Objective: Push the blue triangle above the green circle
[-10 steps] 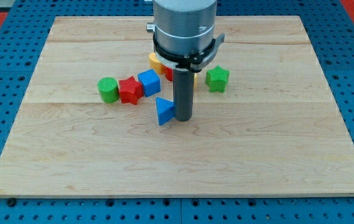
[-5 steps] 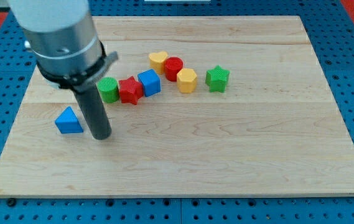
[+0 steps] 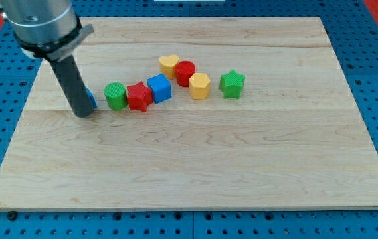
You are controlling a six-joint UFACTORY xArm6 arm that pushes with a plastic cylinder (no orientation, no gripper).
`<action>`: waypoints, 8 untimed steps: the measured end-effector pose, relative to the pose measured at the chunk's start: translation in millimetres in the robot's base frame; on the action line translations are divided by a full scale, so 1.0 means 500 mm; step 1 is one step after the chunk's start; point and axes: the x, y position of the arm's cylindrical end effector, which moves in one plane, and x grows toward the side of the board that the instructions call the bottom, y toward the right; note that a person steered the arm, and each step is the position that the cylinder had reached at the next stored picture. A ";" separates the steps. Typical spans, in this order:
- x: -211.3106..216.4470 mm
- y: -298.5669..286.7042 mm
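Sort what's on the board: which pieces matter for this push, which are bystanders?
Job: blue triangle block, mostly hidden behind my tip; green circle block.

Bystanders: red star, blue cube, yellow heart, red cylinder, yellow hexagon, green star.

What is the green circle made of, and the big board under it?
The green circle looks like matte plastic, possibly 3D-printed: solid colour with ridged sides. The board looks like pale wood: grain lines and plank seams show, with a smooth, faintly shiny finish.
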 end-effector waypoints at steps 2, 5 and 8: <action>-0.049 -0.121; -0.130 0.056; -0.147 0.098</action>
